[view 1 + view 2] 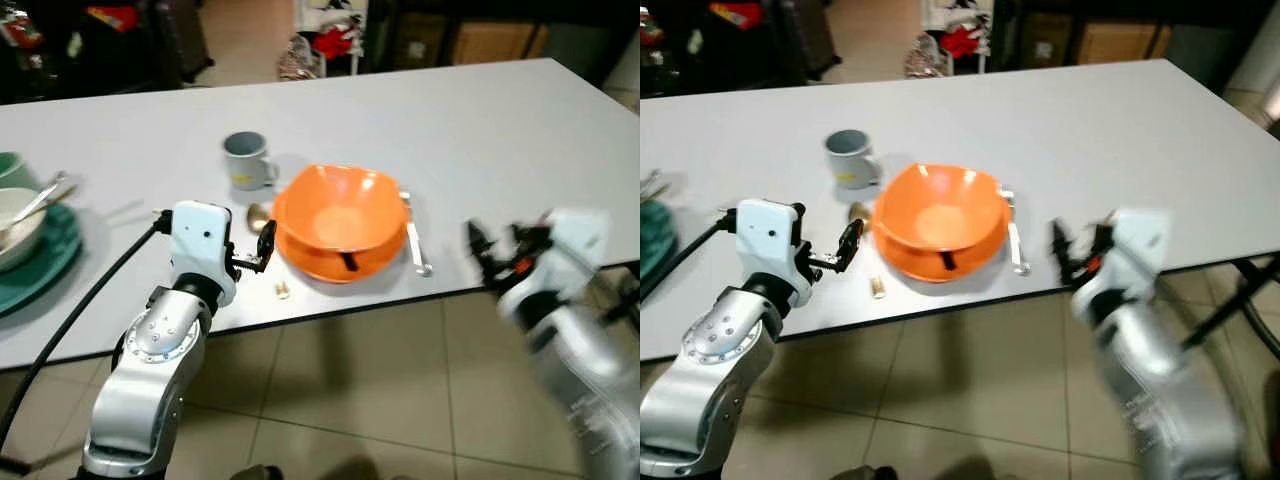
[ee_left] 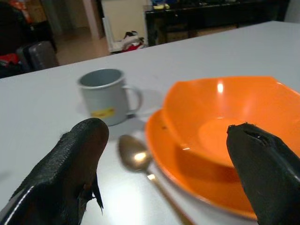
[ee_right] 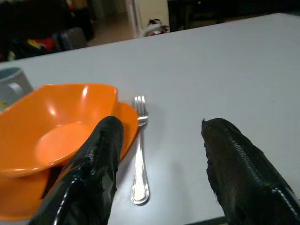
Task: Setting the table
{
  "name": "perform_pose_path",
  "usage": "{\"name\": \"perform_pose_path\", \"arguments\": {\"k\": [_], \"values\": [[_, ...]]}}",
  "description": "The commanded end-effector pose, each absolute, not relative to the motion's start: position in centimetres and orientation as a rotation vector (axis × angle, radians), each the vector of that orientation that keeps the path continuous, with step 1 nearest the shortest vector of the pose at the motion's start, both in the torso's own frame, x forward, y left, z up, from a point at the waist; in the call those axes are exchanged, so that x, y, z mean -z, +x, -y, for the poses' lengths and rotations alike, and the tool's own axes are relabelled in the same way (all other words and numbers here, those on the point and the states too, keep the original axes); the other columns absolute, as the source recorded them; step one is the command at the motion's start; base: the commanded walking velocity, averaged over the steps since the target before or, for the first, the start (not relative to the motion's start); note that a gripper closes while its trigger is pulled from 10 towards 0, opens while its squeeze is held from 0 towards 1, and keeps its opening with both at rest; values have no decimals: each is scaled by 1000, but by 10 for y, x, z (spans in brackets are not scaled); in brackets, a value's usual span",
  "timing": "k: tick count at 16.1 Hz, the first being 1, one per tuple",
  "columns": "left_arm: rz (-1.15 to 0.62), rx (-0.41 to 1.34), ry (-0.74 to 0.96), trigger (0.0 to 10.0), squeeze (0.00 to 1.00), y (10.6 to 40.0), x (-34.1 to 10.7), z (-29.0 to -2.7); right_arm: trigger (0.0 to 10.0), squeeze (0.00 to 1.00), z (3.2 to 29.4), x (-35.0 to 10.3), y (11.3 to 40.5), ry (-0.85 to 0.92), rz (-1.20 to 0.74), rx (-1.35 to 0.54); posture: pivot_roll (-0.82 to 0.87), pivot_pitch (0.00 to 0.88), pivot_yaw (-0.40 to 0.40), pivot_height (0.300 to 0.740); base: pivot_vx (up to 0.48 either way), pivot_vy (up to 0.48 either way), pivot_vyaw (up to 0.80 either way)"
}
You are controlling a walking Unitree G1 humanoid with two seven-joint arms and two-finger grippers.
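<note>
Daylight-pale and long, the white surface (image 1: 480,140) runs across the room, its near edge over a floor of beige tiles (image 1: 380,390). Near that edge stands the orange bowl (image 1: 340,218), set on an orange plate (image 1: 300,255) that shows under its rim. Everything else sits around this bowl. A silver fork (image 3: 139,150) lies on the surface just beside the plate, on the robot's right, tines pointing away from the robot. A spoon (image 2: 136,157) lies on the opposite side of the bowl, its shaft running beside the plate's rim. A grey mug (image 1: 246,160) with a yellow label stands beyond the spoon, near the bowl but apart from it. The end of the spoon's shaft lies close to the edge, on the left of the plate.

Far to the left of the bowl, a teal plate (image 1: 50,255) carries a white bowl (image 1: 15,225) with cutlery resting in it.

The left gripper (image 1: 262,245) hovers low just left of the orange plate, fingers (image 2: 77,164) spread and holding nothing. The right gripper (image 1: 1080,250), blurred, is at the edge to the right of the fork, its fingers (image 3: 101,159) also apart and empty.

Beyond the far side of the surface the room is dim: dark furniture (image 1: 120,40), a tiled passage and some red and white clutter (image 1: 330,40) on the floor.
</note>
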State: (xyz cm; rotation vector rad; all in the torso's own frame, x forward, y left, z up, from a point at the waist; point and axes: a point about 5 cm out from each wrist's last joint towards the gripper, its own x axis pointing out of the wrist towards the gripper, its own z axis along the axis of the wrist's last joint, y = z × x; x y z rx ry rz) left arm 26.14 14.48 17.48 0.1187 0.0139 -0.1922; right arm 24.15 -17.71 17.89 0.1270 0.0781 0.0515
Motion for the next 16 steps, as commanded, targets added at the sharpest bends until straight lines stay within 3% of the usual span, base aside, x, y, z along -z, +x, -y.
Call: {"name": "perform_pose_path", "arguments": {"k": [1, 4, 9, 13, 16], "values": [[-5, 196, 126, 10000, 0, 261, -175, -140, 10000, 0, 186, -184, 241, 100, -27, 2, -133, 94, 67, 740, 0, -480, 0], [-2, 195, 127, 10000, 0, 262, -173, -138, 10000, 0, 199, -178, 233, 7, 10, 68, -138, 94, 74, 740, 0, -480, 0], [-4, 197, 109, 10000, 0, 261, -171, -133, 10000, 0, 198, -166, 227, 61, -11, 45, -142, 90, 75, 740, 0, -480, 0], [-7, 211, 113, 10000, 0, 260, -168, -131, 10000, 0, 198, -163, 224, -30, 11, 70, -145, 90, 77, 740, 0, -480, 0], [11, 275, 76, 10000, 0, 260, -170, -123, 10000, 0, 206, -157, 224, -70, -23, 124, -152, 85, 74, 740, 0, -106, -254]]}}
